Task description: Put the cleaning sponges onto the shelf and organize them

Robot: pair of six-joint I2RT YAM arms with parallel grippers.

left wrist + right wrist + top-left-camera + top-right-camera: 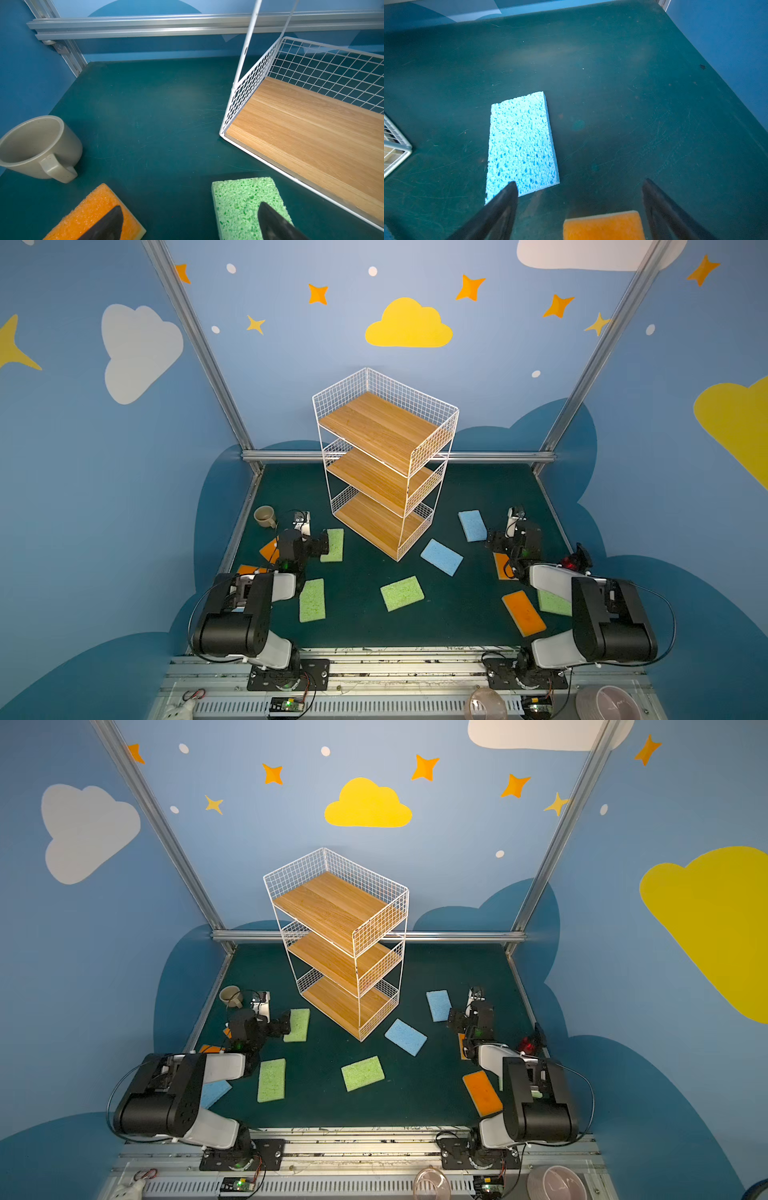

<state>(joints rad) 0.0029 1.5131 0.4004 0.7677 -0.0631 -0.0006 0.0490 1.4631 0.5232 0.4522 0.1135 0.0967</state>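
The shelf point(374, 423) point(332, 903) stands mid-table at the back, a white wire rack with three bare wooden boards; its lowest board point(311, 133) shows in the left wrist view. Cleaning sponges lie scattered flat on the green mat: green point(402, 593), blue point(441, 557), orange point(523, 613). My left gripper point(303, 537) point(190, 206) hangs open, one finger over an orange sponge point(93, 209), the other over a green sponge point(239, 199). My right gripper point(513, 531) point(580, 182) is open above the mat, beside a blue sponge point(519, 141), with an orange sponge point(604, 226) under its gap.
A beige mug point(264, 516) point(39, 147) stands upright at the mat's far left corner, close to the left gripper. Aluminium rails point(490, 456) and blue walls bound the mat. Pale bowls point(602, 701) sit beyond the front edge.
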